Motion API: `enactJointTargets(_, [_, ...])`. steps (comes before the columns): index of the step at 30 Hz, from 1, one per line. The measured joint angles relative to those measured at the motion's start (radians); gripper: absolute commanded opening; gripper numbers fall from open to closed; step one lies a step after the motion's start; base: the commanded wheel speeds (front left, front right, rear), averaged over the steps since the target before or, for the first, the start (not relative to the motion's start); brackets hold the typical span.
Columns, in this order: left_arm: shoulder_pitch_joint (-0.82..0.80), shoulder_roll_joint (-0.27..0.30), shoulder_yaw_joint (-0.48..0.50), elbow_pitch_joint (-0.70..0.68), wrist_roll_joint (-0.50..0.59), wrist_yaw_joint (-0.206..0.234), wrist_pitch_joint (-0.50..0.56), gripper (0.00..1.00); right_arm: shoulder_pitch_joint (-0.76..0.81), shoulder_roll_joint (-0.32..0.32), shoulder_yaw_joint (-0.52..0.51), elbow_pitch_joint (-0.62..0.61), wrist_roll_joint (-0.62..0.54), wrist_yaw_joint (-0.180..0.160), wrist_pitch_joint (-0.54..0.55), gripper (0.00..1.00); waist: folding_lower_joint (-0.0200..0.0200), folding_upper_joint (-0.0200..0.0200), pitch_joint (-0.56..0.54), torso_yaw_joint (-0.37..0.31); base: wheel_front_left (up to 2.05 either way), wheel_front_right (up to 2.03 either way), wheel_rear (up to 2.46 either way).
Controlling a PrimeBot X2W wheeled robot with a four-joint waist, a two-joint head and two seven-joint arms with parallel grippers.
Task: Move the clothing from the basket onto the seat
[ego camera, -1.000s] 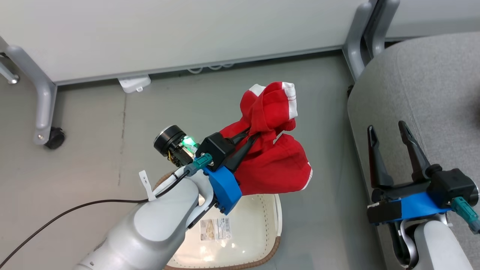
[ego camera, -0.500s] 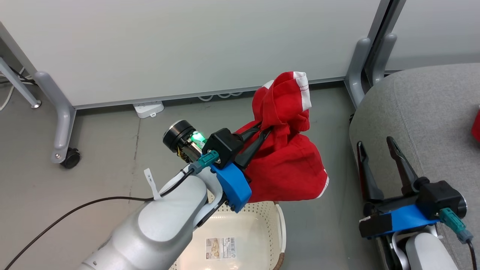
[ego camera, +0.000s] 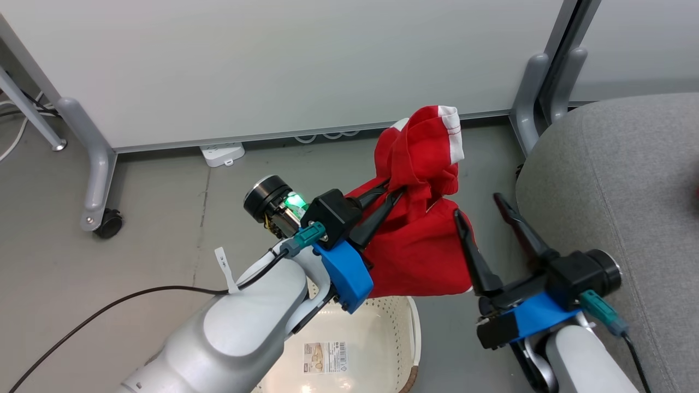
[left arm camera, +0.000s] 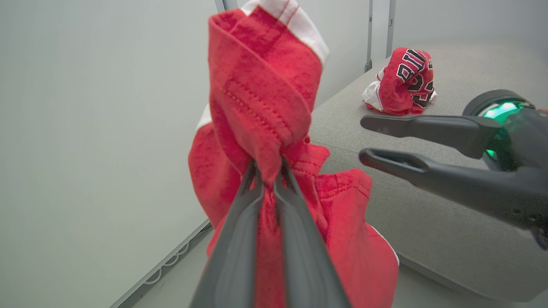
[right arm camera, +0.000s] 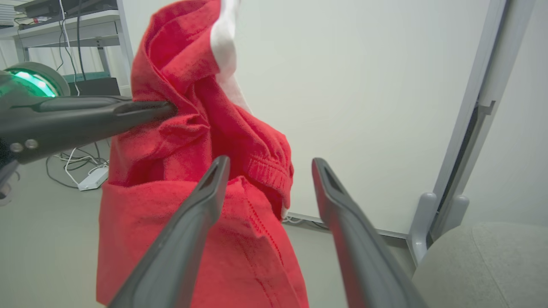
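Observation:
My left gripper [ego camera: 394, 190] is shut on a bunched red garment [ego camera: 420, 245] with a white band, holding it in the air above the cream basket [ego camera: 410, 327]. The pinch shows in the left wrist view, the gripper [left arm camera: 267, 164] closed on the fabric [left arm camera: 265, 94]. My right gripper [ego camera: 477, 205] stands open just right of the hanging cloth, its left finger close against it. In the right wrist view the garment [right arm camera: 192, 214] hangs left of the open gripper [right arm camera: 270, 162]. The lettered red jersey [left arm camera: 402, 81] lies crumpled on the grey seat [ego camera: 611, 180].
A white partition panel stands behind on grey legs, with a caster [ego camera: 109, 224] at the left and a grey post [ego camera: 538, 93] by the seat. A white power strip [ego camera: 221, 154] lies at the panel's foot. A dark cable [ego camera: 109, 300] trails from my left arm.
The head camera has tilted up, showing less basket and more wall. My right gripper has swung left from over the seat to beside the garment. The left gripper keeps its hold.

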Motion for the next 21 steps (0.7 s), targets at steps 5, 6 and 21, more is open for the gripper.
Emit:
enactJointTargets(5, [-0.005, -0.003, -0.007, -0.007, 0.000, 0.000, 0.001, 0.00, -0.067, -0.014, 0.103, 0.049, 0.011, 0.000, 0.000, 1.00, 0.0000, 0.0000, 0.014, 0.010, 0.00, 0.00, 0.00])
enactJointTargets(6, [-0.008, -0.004, -0.007, -0.007, 0.000, 0.000, 0.001, 0.00, -0.082, -0.016, 0.121, 0.063, 0.013, 0.000, 0.000, 1.00, 0.0000, 0.0000, 0.017, 0.011, 0.00, 0.00, 0.00])
enactJointTargets(21, [-0.032, -0.037, -0.044, -0.010, 0.001, -0.017, -0.001, 0.00, -0.279, -0.027, 0.311, 0.302, 0.043, 0.000, 0.000, 1.00, 0.0000, 0.0000, 0.045, 0.041, 0.00, 0.00, 0.00])
